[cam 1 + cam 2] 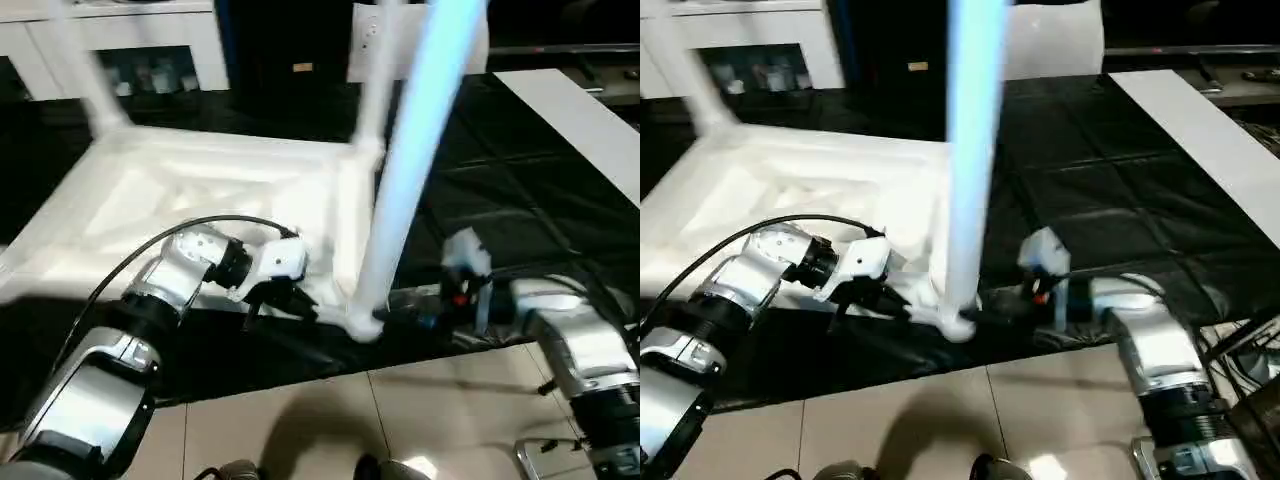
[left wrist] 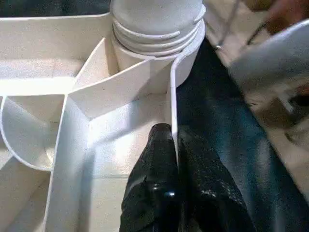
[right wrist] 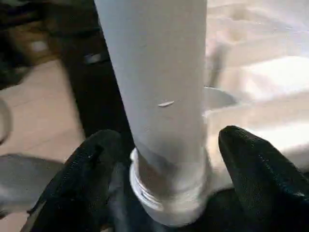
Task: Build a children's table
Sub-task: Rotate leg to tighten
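Lying upside down on black-covered table: children's table (image 1: 200, 190), leg (image 1: 400, 200) upright at its 5 o'clock corner; judged light, stiff, slippery. Left hand (image 2: 175, 145) pinches the rim; right hand (image 3: 164, 169) spread around leg base, best grip

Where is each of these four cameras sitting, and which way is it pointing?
Left eye: on the head, looking down at the upside-down table top, over both silver forearms.
Right eye: beside it, same scene, near leg upright in its corner.
Left wrist: along the left gripper, jaws shut on the table top's edge wall.
Right wrist: along the right gripper, fingers either side of that leg's base, apart from it.
Shared: all four show that leg.
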### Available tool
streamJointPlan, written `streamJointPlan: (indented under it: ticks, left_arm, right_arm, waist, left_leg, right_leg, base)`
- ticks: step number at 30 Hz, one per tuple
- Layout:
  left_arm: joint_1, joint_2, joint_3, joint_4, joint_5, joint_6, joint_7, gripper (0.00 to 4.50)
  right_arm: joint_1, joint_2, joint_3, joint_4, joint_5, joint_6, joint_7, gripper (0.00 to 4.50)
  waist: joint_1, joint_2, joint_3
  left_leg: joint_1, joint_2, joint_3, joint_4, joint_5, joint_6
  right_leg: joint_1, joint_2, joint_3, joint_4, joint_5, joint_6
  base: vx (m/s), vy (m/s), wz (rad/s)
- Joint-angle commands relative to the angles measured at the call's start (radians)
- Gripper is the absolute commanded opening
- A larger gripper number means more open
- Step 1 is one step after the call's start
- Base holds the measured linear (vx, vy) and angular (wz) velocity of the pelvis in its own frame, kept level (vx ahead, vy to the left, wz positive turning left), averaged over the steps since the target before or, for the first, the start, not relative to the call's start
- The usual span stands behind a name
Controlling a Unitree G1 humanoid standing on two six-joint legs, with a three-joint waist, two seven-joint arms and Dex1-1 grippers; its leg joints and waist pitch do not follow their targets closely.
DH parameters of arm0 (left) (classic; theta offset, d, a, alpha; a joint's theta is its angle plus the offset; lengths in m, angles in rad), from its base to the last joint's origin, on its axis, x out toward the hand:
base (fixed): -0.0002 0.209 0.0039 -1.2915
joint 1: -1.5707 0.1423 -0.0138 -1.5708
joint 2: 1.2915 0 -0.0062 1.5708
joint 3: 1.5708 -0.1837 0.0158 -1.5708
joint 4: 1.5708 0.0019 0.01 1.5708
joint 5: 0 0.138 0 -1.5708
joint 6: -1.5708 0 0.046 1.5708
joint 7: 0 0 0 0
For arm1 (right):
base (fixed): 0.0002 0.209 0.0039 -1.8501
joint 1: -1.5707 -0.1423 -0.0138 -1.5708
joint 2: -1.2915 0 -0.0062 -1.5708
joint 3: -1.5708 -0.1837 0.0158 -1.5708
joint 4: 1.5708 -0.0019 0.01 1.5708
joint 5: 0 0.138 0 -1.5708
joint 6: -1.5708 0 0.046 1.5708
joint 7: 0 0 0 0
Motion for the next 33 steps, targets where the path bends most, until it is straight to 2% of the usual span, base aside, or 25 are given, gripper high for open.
streamJointPlan:
  ticks: [1,3,5,8,11,12,20,23,25,27,28,31,33]
  left_arm:
    - [-0.018,-0.019,-0.036,-0.005,0.006,-0.025,-0.042,0.0]
    - [-0.023,-0.021,-0.038,0.006,0.003,-0.036,-0.056,0.0]
    - [-0.026,-0.022,-0.038,0.011,0.002,-0.041,-0.058,0.0]
    - [-0.033,-0.022,-0.039,0.03,0.003,-0.06,-0.068,0.0]
    - [-0.034,-0.02,-0.037,0.035,0.005,-0.066,-0.071,0.0]
    - [-0.035,-0.018,-0.038,0.039,0.005,-0.069,-0.071,0.0]
    - [-0.033,-0.016,-0.03,0.054,0.007,-0.071,-0.055,0.0]
    - [-0.032,-0.032,-0.005,0.055,-0.001,-0.031,-0.002,0.0]
    - [-0.033,-0.05,0.017,0.055,-0.005,0.011,0.062,0.0]
    - [-0.035,-0.064,0.03,0.055,-0.004,0.041,0.113,0.0]
    - [-0.04,-0.092,0.055,0.052,-0.011,0.102,0.19,0.0]
    - [-0.048,-0.142,0.088,0.039,-0.021,0.181,0.303,0.0]
    - [-0.056,-0.184,0.11,0.033,-0.023,0.23,0.401,0.0]
  right_arm:
    - [-0.021,-0.013,0.013,-0.015,0.017,0.012,0.035,3.25]
    - [-0.031,-0.021,0.025,-0.006,0.025,0.016,0.058,2.98]
    - [-0.036,-0.023,0.033,0.002,0.023,0.012,0.067,2.91]
    - [-0.047,-0.026,0.043,0.016,0.021,0.008,0.1,2.65]
    - [-0.051,-0.027,0.048,0.017,0.022,0.015,0.115,2.44]
    - [-0.052,-0.029,0.052,0.017,0.026,0.018,0.121,2.22]
    - [-0.039,-0.023,0.066,-0.003,0.04,0.045,0.131,2.04]
    - [-0.017,-0.003,0.05,-0.033,0.063,0.087,0.085,2.04]
    - [0.002,0.023,0.037,-0.056,0.068,0.12,0.017,2.04]
    - [0.014,0.048,0.027,-0.065,0.058,0.134,-0.049,2.04]
    - [0.026,0.09,0.014,-0.069,0.03,0.149,-0.157,2.04]
    - [0.041,0.16,0.009,-0.08,-0.005,0.181,-0.293,2.03]
    - [0.042,0.233,-0.002,-0.075,-0.03,0.205,-0.414,2.03]
  waist:
    - [-0.003,-0.011,-0.075]
    - [0.003,-0.012,-0.077]
    - [0.005,-0.013,-0.078]
    - [0.008,-0.018,-0.078]
    - [0.008,-0.019,-0.077]
    - [0.008,-0.018,-0.076]
    - [0.009,-0.014,-0.074]
    - [0.01,-0.013,-0.072]
    - [0.01,-0.014,-0.069]
    - [0.005,-0.015,-0.066]
    - [0.0,-0.016,-0.064]
    - [-0.009,-0.018,-0.061]
    - [-0.032,-0.017,-0.057]
  left_leg:
    - [0.003,0.048,-0.007,-0.066,-0.092,0.113]
    - [0.004,0.049,-0.007,-0.066,-0.079,0.115]
    - [0.002,0.047,-0.006,-0.065,-0.072,0.118]
    - [-0.003,0.044,-0.006,-0.064,-0.062,0.12]
    - [-0.003,0.044,-0.006,-0.065,-0.057,0.119]
    - [-0.001,0.044,-0.005,-0.065,-0.06,0.117]
    - [-0.001,0.043,-0.006,-0.067,-0.074,0.108]
    - [-0.001,0.044,-0.007,-0.067,-0.076,0.106]
    - [0.0,0.042,-0.006,-0.069,-0.091,0.097]
    - [0.003,0.041,-0.007,-0.071,-0.112,0.078]
    - [0.001,0.036,-0.007,-0.071,-0.122,0.066]
    - [0.006,0.028,-0.008,-0.07,-0.139,0.047]
    - [0.005,0.028,-0.013,-0.071,-0.165,0.039]
  right_leg:
    - [0.07,-0.072,0.069,-0.067,-0.37,-0.124]
    - [0.069,-0.073,0.075,-0.06,-0.333,-0.139]
    - [0.07,-0.073,0.076,-0.058,-0.322,-0.144]
    - [0.074,-0.073,0.074,-0.058,-0.332,-0.131]
    - [0.072,-0.074,0.073,-0.061,-0.349,-0.122]
    - [0.071,-0.073,0.073,-0.062,-0.356,-0.12]
    - [0.071,-0.073,0.072,-0.066,-0.375,-0.11]
    - [0.071,-0.072,0.072,-0.067,-0.375,-0.11]
    - [0.07,-0.072,0.071,-0.074,-0.411,-0.097]
    - [0.067,-0.073,0.069,-0.082,-0.457,-0.082]
    - [0.07,-0.071,0.065,-0.087,-0.494,-0.064]
    - [0.066,-0.072,0.056,-0.103,-0.566,-0.03]
    - [0.066,-0.07,0.05,-0.111,-0.597,-0.007]
  base:
    - [0.0,0.0,0.0]
    - [0.0,0.0,0.0]
    - [0.0,0.0,0.0]
    - [0.0,0.0,0.0]
    - [0.0,0.0,0.0]
    - [0.0,0.0,0.0]
    - [0.0,0.0,0.0]
    - [0.0,0.0,0.0]
    - [0.0,0.0,0.0]
    - [0.0,0.0,0.0]
    - [0.0,0.0,0.0]
    - [0.0,0.0,0.0]
    - [0.0,0.0,0.0]
